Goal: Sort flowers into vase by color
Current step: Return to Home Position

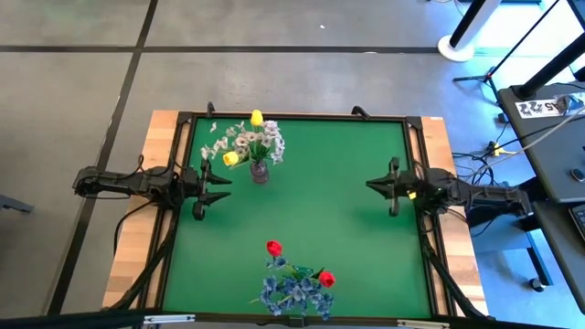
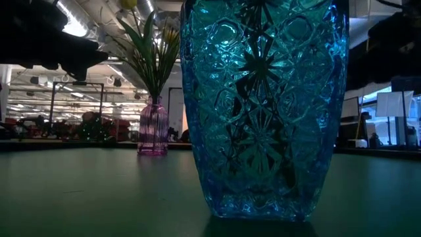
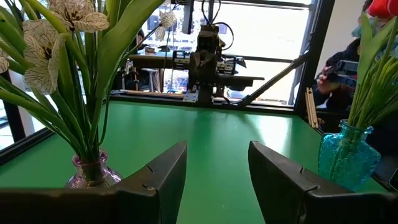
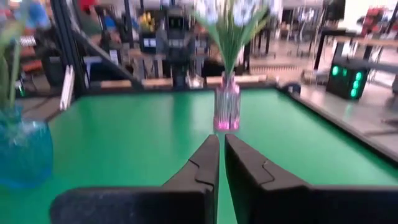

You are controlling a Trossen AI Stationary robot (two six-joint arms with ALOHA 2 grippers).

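Observation:
A small pink ribbed vase (image 1: 260,172) stands on the green mat's far-left part and holds white sprays (image 1: 249,140) and two yellow tulips (image 1: 257,117). A blue cut-glass vase (image 2: 263,112) stands at the near edge, holding the blue bunch (image 1: 292,292) and two red tulips (image 1: 273,248). My left gripper (image 1: 225,187) hovers open just left of the pink vase (image 3: 93,173). My right gripper (image 1: 373,186) is shut over the mat's right side, pointing toward the pink vase (image 4: 227,106). Neither holds anything.
A raised black frame (image 1: 302,117) borders the green mat (image 1: 329,219). The mat's middle lies bare between the two vases. A person (image 3: 348,74) sits beyond the table's right side in the left wrist view. Stands and cables (image 1: 512,137) fill the floor to the right.

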